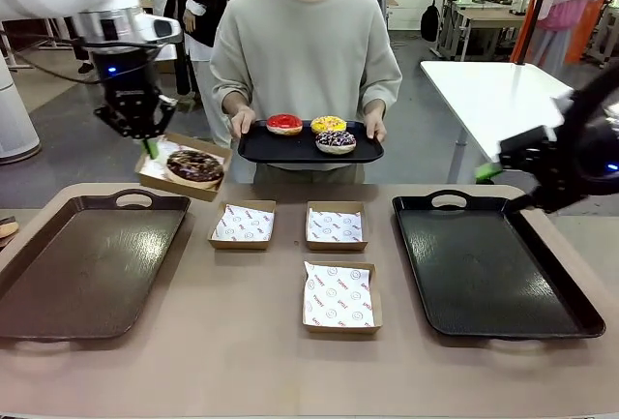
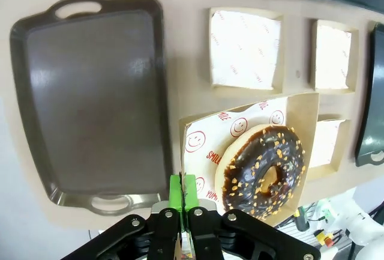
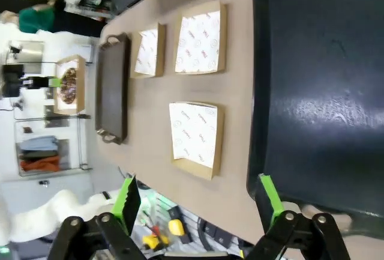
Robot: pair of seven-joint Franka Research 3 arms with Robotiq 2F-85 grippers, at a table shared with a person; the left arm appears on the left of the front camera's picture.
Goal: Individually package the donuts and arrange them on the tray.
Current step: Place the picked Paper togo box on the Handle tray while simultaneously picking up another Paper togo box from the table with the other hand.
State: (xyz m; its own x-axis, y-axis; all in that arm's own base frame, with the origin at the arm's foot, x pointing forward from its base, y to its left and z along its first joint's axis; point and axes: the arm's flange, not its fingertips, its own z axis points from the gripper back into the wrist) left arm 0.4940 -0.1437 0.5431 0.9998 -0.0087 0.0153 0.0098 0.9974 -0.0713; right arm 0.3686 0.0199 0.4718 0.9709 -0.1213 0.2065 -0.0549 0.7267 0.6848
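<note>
Donuts observed: four. One chocolate ring donut with pale sprinkles [image 1: 195,165] [image 2: 240,176] lies in a shallow brown cardboard box lined with white paper [image 1: 162,160] [image 2: 204,146]. The liner is printed in red with smiley faces and the word "SMILE".

This box is off the table, tilted, to the right of the brown rectangular tray [image 1: 87,264] [image 2: 90,104]. The left gripper [image 1: 151,146] [image 2: 183,193] has its green pads pressed together on the box's edge.

The glossy red donut [image 1: 284,124], yellow donut [image 1: 328,125] and dark purple donut with white sprinkles [image 1: 336,139] sit close together on a black tray with rounded corners [image 1: 309,153]. A person at the far side holds that tray in both hands [image 1: 241,121] [image 1: 374,129].

Three more paper-lined cardboard boxes [image 1: 243,224] [image 1: 336,225] [image 1: 338,296] rest on the beige table [image 1: 242,361] between the brown tray and a black rectangular tray [image 1: 488,264] [image 3: 324,92]. Their red print is too small to read.

The right gripper [image 1: 491,169] [image 3: 199,199] hangs by the black rectangular tray with its fingers wide apart and nothing between them.
</note>
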